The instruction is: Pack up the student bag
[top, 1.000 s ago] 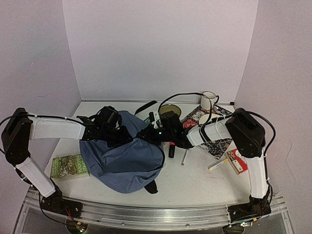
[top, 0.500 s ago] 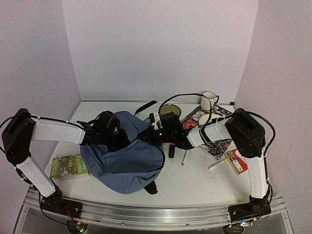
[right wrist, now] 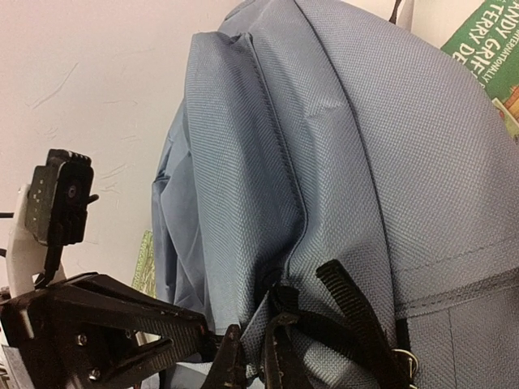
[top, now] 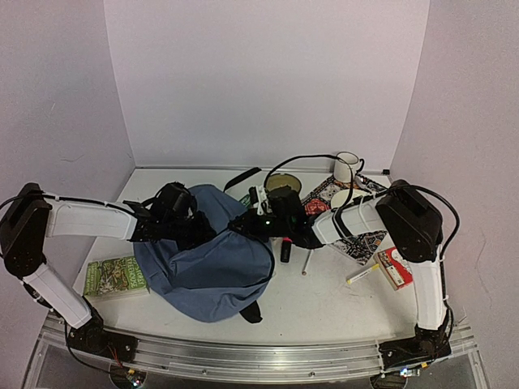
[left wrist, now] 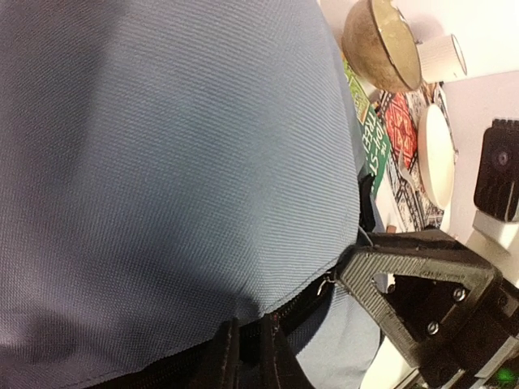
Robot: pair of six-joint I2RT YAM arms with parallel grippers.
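The student bag (top: 203, 263), slate-blue with black straps, lies left of the table's middle. My left gripper (top: 204, 233) reaches in from the left onto the bag's upper edge. In the left wrist view the jaws (left wrist: 247, 356) are shut on the black zip band of the student bag (left wrist: 162, 162). My right gripper (top: 243, 224) comes in from the right, close to the left one. In the right wrist view its jaws (right wrist: 253, 356) pinch a fold of the student bag's fabric (right wrist: 340, 146) beside a black strap (right wrist: 357, 312).
A green book (top: 116, 275) lies left of the bag. Right of it are a bowl (top: 283, 183), a mug (top: 347, 168), a plate (top: 345, 197), a patterned cloth (top: 361, 239), a red marker (top: 285, 247), a pen (top: 307, 261) and a small box (top: 393, 267).
My left gripper has closed on the bag's zip edge and its wrist has shifted slightly left. The right gripper has kept its hold and place.
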